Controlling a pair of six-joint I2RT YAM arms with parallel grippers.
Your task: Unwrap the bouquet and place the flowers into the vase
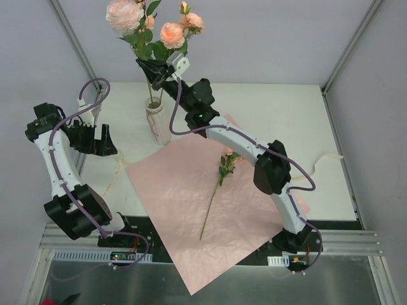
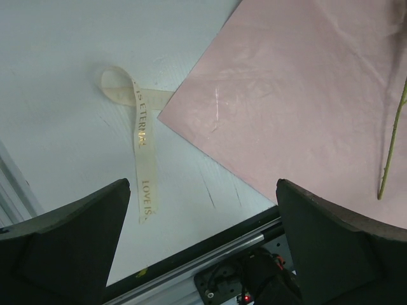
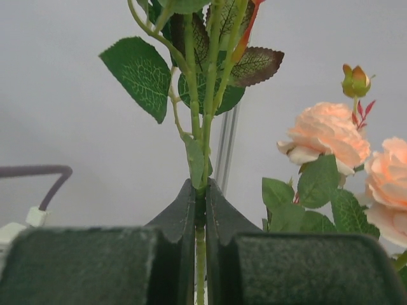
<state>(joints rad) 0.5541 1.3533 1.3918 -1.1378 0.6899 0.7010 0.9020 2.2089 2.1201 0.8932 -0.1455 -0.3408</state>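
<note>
Grey walls (image 1: 267,38) close in a white bench (image 1: 286,108). A pink paper sheet (image 1: 184,190) lies flat across its middle, and one corner runs past the near edge at 6 o'clock. One loose rose (image 1: 213,202) lies on the paper, bloom toward 12 o'clock and stem end toward 6.

The vase (image 1: 154,124) stands upright at 11 o'clock, just beyond the paper's far-left edge. The flowers (image 1: 172,33) rise out of it, blooms high above its mouth.

The right arm starts from its base at 5 o'clock and stretches long and diagonal over the paper toward 11. Its wrist is raised above the vase. The right fingers (image 3: 191,210) are pressed together on the green stems (image 3: 205,114), a little below the lowest leaves.

The left arm is folded at 9 o'clock, elbow near its base and forearm lifted, with the wrist pointing down at the bench. The left fingers (image 2: 82,235) stand wide apart and hold nothing. Below them a cream ribbon (image 2: 141,146) with gold lettering lies loose on the bench, one end touching the paper's edge. A second pale strip (image 1: 327,159) lies at 3 o'clock.
</note>
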